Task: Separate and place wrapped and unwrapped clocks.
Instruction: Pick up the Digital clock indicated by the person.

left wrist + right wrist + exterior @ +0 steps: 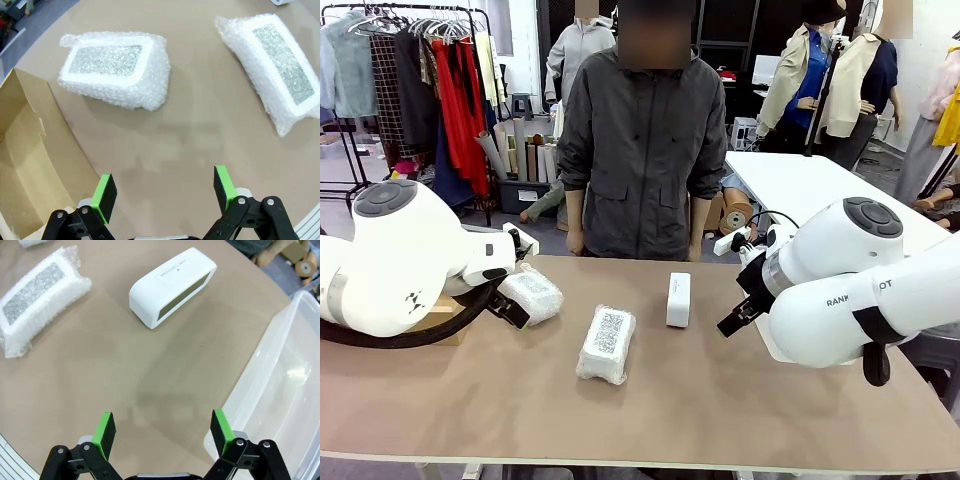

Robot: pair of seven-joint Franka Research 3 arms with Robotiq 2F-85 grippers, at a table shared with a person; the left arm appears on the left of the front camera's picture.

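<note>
left wrist view: the left fingers point(106, 194) hang spread and empty above the table point(200, 140), one wrapped clock point(112, 67) at upper left, a second wrapped clock point(277, 65) at upper right. right fingers point(106, 432), likewise spread, face the bare clock point(172, 287) at top centre. a shallow pinch could slip off the springy wrap.

The left arm point(390, 255) is fat, round and white, with a grey cap point(385, 197) on top and a thick black cable point(420, 335) below. The right arm point(850, 285) is white too, with black letters point(840, 300). The left pincer point(165, 187) and right pincer point(162, 427) are black with green pads point(106, 191). The person wears a dark grey jacket point(640, 150).
</note>
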